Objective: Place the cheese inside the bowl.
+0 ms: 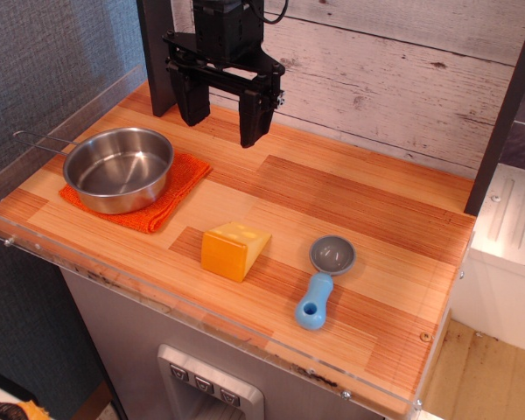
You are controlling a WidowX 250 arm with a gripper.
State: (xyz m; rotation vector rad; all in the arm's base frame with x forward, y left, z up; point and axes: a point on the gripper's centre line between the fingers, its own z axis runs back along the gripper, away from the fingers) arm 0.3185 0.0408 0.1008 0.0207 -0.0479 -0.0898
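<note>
The cheese [234, 249] is a yellow-orange wedge block lying on the wooden table near its front edge, paler dimpled face up. The bowl [118, 169] is a round shiny steel bowl with a thin wire handle pointing left, empty, standing on an orange cloth at the left. My gripper [220, 129] is black, open and empty, hanging above the back of the table, behind and to the right of the bowl and well behind the cheese.
An orange cloth [177, 197] lies under the bowl. A small grey scoop with a blue handle [324, 280] lies right of the cheese. A clear acrylic rim [157, 302] runs along the table's front and left edges. A dark post [503, 114] stands at the right.
</note>
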